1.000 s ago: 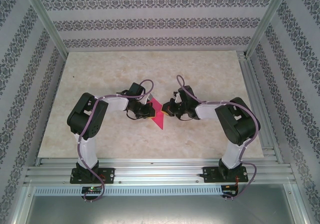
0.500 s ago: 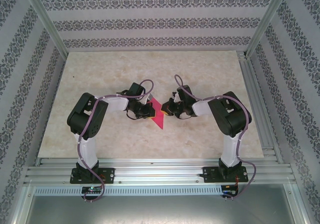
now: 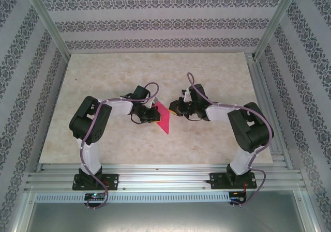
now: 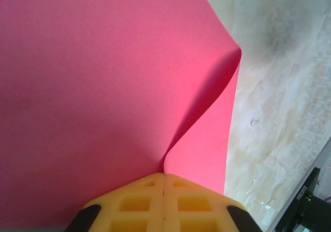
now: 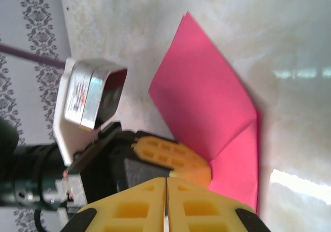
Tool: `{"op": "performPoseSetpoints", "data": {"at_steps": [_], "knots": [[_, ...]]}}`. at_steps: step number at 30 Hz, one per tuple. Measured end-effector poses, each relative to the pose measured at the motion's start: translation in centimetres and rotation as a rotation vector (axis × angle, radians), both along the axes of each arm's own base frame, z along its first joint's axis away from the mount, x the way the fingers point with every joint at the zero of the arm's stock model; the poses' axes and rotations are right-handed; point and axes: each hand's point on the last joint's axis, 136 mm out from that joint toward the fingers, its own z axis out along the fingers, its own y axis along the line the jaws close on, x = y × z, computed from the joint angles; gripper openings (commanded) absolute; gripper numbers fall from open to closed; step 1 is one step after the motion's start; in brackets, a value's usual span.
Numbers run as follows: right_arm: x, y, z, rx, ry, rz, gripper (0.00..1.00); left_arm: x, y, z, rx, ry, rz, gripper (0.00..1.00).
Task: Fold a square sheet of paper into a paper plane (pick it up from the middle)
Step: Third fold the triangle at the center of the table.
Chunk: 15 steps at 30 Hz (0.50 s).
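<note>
- The magenta paper [image 3: 163, 118] is bowing along a fold.
- The left claw [image 4: 164, 178] is clamping its edge; the right claw [image 5: 166, 180], pressed together, is hovering just beside.

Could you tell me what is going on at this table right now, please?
A thin magenta-red sheet of paper is being folded in the middle of the pale marble-patterned table. The left claw is shut on the paper's edge and holds it partly folded, with one flap bent over another. The right claw is closed with nothing between its fingers and sits close beside the sheet. The paper is not yet a pointed plane shape.
</note>
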Motion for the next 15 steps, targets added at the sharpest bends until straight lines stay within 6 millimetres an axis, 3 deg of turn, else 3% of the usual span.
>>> {"op": "performPoseSetpoints", "data": {"at_steps": [5, 15], "knots": [[-2.4, 0.7, -1.5, -0.02, 0.045, 0.043, 0.09, -0.1, 0.1, 0.0, -0.006, -0.006, 0.004, 0.01], [-5.1, 2.4, -5.2, -0.056, 0.135, 0.112, 0.08, -0.2, 0.1, 0.0, -0.006, -0.002, 0.012, 0.01]]}}
